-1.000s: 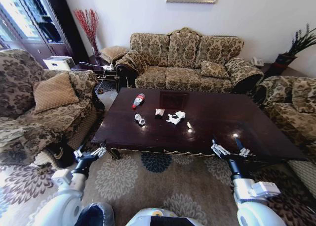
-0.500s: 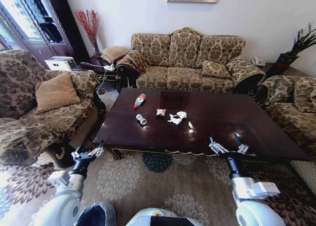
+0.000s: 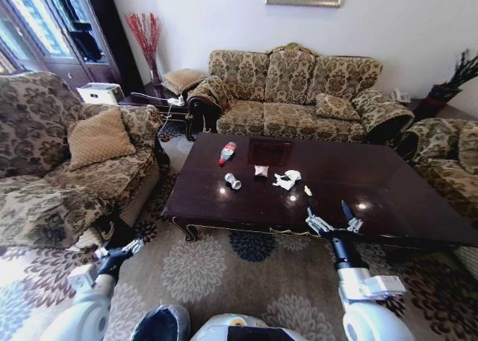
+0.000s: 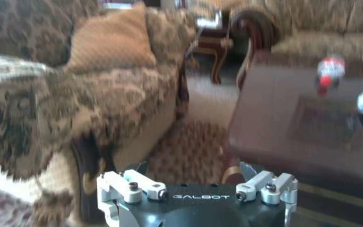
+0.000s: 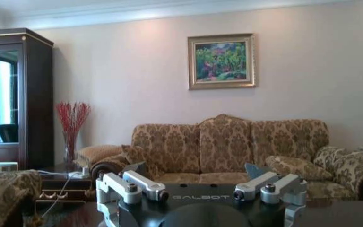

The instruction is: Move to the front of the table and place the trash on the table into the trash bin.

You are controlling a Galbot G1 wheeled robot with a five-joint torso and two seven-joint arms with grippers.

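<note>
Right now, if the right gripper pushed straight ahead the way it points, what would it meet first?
Probably nothing close. The right gripper, fingers open, sits at the near edge of the table, pointing level across it toward the sofa. Its path seems to pass above the tabletop, so the sofa would come first, though depth is unclear.

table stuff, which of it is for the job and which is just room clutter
For the job:
table
plastic bottle
crushed can
white tissues
small wrapper

Just lying about:
sofa
cushion
red twigs vase
</note>
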